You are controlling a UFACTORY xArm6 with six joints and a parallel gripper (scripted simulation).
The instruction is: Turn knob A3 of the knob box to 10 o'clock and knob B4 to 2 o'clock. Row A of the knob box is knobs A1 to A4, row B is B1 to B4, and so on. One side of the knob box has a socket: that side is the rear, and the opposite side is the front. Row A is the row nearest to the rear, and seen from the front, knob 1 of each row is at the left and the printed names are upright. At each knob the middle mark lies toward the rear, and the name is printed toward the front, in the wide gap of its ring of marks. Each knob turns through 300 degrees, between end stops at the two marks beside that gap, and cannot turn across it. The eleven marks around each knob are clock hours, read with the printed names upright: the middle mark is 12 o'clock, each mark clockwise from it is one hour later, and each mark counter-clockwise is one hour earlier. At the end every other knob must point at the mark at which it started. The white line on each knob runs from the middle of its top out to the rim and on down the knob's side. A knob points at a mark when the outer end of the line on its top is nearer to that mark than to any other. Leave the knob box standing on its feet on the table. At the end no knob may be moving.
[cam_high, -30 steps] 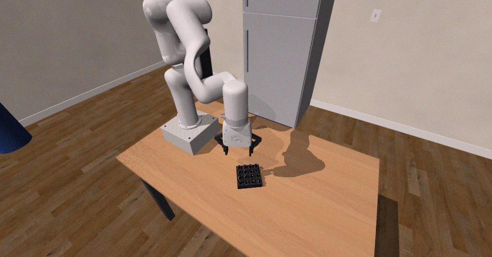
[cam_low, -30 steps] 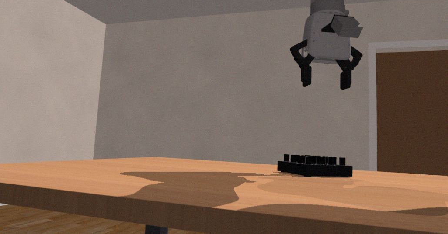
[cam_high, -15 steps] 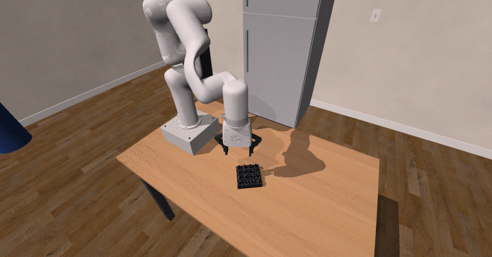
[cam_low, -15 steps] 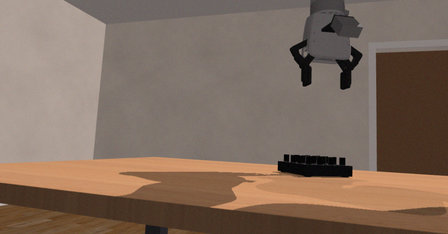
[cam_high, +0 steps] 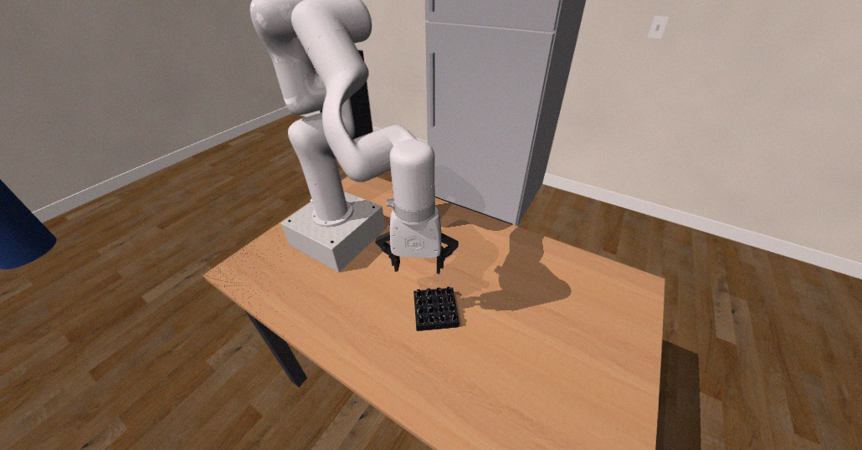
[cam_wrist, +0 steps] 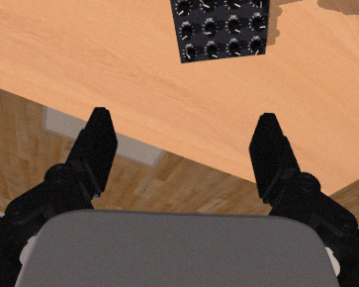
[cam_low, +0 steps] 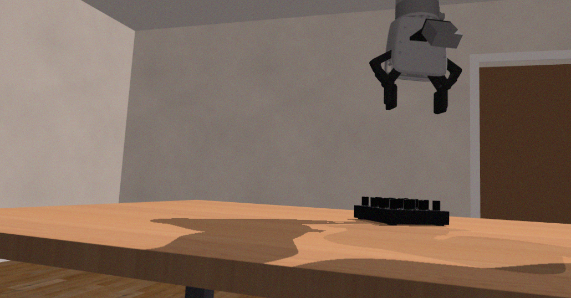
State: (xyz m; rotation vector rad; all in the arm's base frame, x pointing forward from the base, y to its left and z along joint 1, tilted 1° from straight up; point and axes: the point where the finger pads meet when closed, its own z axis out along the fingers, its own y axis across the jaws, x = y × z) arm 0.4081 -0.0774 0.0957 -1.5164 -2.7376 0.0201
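- Hanging high above the table (cam_high: 542, 350), my gripper (cam_low: 413, 102) points straight down with its fingers (cam_low: 390, 96) spread as wide as they go and nothing between them.
- The knob box (cam_high: 436, 309) stands flat on the table, well below my gripper and a little off to one side of it, not directly under.
- From my wrist view the box (cam_wrist: 220, 8) lies ahead of my fingertips, near the top of the picture, with three of its four rows of black knobs in sight.
- White lines on the knobs are too small for me to read, so I cannot tell where A3 or B4 points.
- My base (cam_high: 304, 248) sits on the table corner, well apart from the box, on the far side of my gripper from it.
- My arm's shadow (cam_high: 531, 278) falls on the table just beside the box and touches its edge.
- A tall grey cabinet (cam_high: 482, 115) stands on the floor beyond the box, past the table edge.
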